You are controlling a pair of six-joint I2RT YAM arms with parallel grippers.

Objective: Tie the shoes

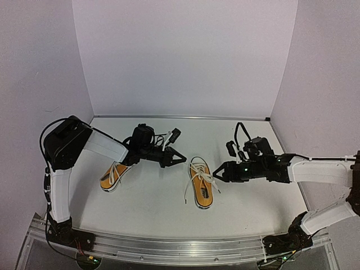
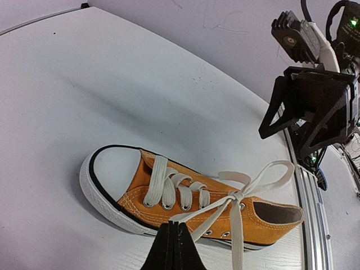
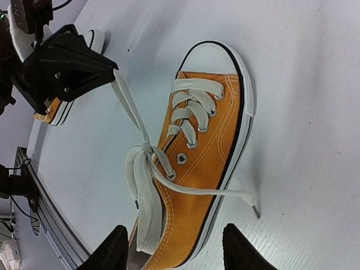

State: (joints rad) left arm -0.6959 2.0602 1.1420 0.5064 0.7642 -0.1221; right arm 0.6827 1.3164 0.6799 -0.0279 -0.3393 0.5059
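Top external view: central shoe [image 1: 201, 190] lies on the table [image 1: 152, 208], toe toward 12 o'clock. From its knot [image 1: 202, 177], the left end effector [image 1: 181, 160], clamped on a lace [image 3: 126, 107], sits at 10 o'clock. The right end effector [image 1: 216, 173], half-spread and empty, is nearer at 3 o'clock.

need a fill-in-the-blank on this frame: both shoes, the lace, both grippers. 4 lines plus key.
1. The left gripper is ___ on a lace of the middle shoe.
2. The right gripper, beside that shoe, is ___.
3. The second shoe lies closest to the ___ arm.
4. The held lace is ___ in colour.

Missing words: shut; open; left; white.
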